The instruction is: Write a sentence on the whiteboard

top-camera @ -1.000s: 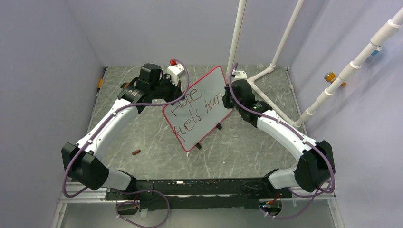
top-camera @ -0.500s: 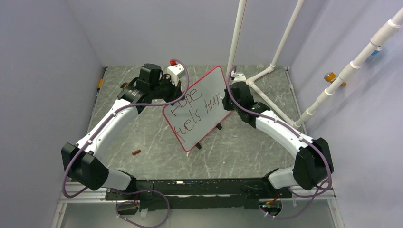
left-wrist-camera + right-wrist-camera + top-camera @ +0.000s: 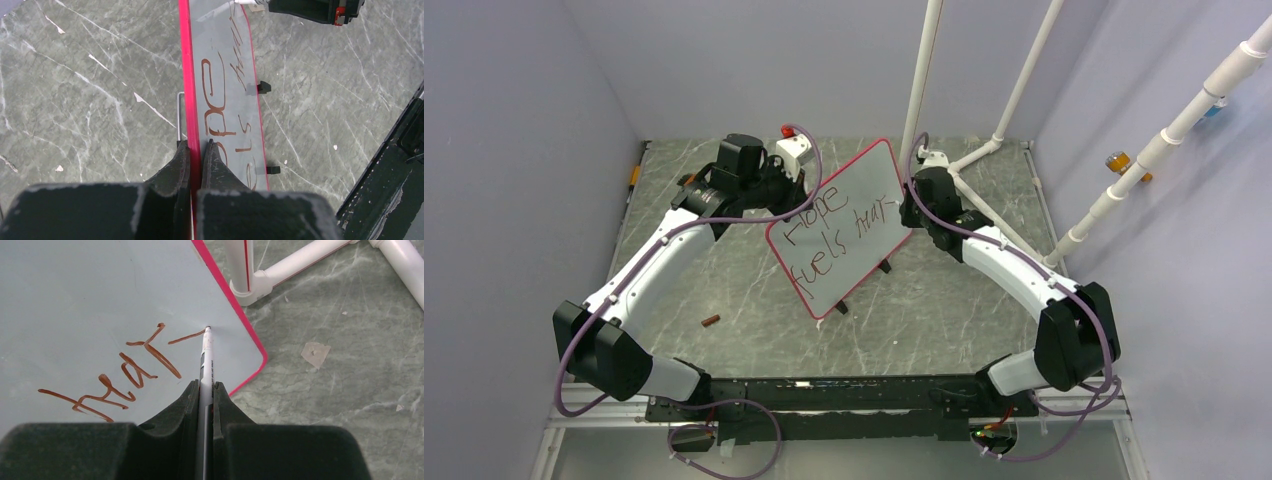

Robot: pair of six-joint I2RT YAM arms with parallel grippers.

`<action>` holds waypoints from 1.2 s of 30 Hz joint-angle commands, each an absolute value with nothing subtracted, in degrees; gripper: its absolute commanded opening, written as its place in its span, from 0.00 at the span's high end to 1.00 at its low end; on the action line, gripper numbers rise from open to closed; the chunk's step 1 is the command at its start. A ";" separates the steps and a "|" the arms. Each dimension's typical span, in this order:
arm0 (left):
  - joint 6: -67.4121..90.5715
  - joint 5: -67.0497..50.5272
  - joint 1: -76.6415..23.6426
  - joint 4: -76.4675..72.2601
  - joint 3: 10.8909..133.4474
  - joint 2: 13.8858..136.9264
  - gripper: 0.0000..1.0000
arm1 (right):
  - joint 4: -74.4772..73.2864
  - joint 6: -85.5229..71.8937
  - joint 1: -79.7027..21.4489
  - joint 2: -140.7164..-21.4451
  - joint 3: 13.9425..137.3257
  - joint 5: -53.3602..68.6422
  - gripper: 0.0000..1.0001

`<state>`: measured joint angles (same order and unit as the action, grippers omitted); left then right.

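While left claw (image 3: pixel 195 150) clamps whiteboard (image 3: pixel 225 65), right claw (image 3: pixel 204 388) marker (image 3: pixel 206 352), veined grey tabletop (image 3: pixel 754 290) meets lilac walls (image 3: pixel 754 60)

Whiteboard (image 3: pixel 869 175): rounded-corner rectangle, pale grey-white face, thin red-pink frame, two small black feet on the lower right edge. Pose: raised on edge, face tilted up and toward the near side. Sentence (image 3: pixel 836 238): red-brown handwriting, two lines, "Hope" above "fuels th...", last stroke near the right frame

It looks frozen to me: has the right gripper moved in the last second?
Yes. The right gripper crept slightly away from the arm bases, closer to the white pipe.
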<state>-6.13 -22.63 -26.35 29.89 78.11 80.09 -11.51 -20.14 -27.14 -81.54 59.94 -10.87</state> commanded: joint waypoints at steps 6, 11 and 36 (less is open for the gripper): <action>-11.70 -21.09 -26.75 31.45 77.59 79.19 1.00 | -10.02 -21.42 -27.31 -76.46 60.44 -9.02 1.00; -11.74 -20.96 -26.80 31.44 77.56 79.08 1.00 | -9.84 -21.52 -27.28 -75.48 61.33 -8.77 1.00; -11.60 -21.45 -26.74 31.41 77.66 78.66 1.00 | -6.25 -22.63 -27.50 -79.42 56.52 -4.93 1.00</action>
<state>-6.07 -22.57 -26.33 30.28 78.11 79.96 -9.10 -21.23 -27.09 -80.44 59.02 -8.16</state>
